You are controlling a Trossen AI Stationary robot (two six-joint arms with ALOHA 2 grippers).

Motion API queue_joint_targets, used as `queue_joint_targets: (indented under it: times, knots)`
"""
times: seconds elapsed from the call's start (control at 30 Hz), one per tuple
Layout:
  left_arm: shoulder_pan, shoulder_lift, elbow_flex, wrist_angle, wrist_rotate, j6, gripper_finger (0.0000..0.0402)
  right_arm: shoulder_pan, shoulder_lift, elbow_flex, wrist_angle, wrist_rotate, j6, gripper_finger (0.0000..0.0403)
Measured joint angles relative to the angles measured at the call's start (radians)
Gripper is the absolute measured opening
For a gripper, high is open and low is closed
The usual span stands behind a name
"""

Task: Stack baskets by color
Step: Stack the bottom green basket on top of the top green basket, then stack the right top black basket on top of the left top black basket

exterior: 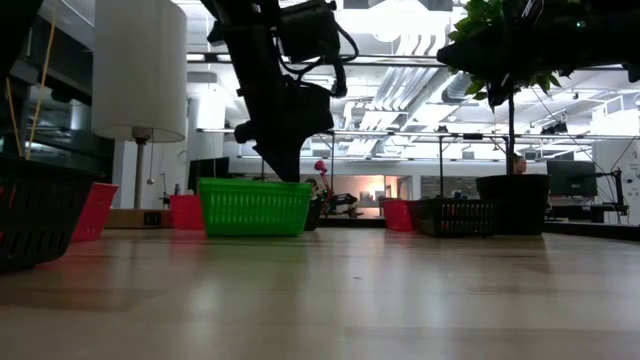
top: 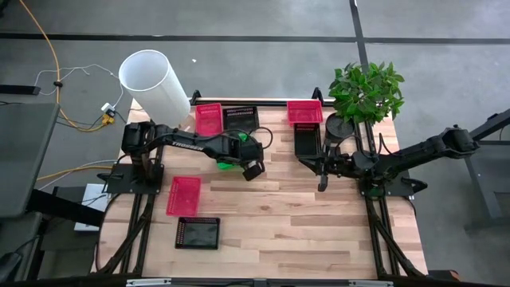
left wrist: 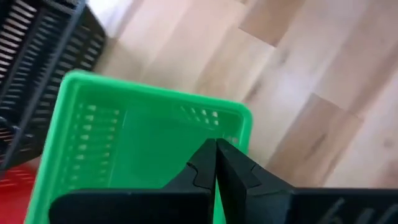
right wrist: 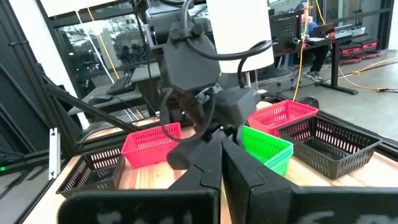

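A bright green basket stands on its bottom on the wooden table, left of the middle. My left gripper is shut and slants down over it, with its tips at the basket's inside near one short wall. In the low view the gripper reaches down to the rim. My right gripper waits shut and level at the right, holding nothing. Pink baskets and black baskets stand singly on the table. My left gripper's shut fingers come from above, slanting down, at the green basket's inside near its short wall. No green shows between the fingers. Whether the tips touch the basket I cannot tell.
A tall white cylinder stands at the far left corner. A black plant pot with a leafy plant stands at the far right. Bare wood lies in the near right part of the table.
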Motion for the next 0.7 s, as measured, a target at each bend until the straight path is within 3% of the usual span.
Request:
queue_joint_targets:
  times: [0.43,0.7]
  knots:
    - [-0.061,-0.044,0.007,-0.074,-0.022,0.027,0.0,0.0,0.0,0.0,-0.007,0.0,0.0,0.0]
    - [-0.119,-0.311,0.029,-0.051,-0.203,0.056,0.0,0.0,0.0,0.0,-0.019,0.0,0.0,0.0]
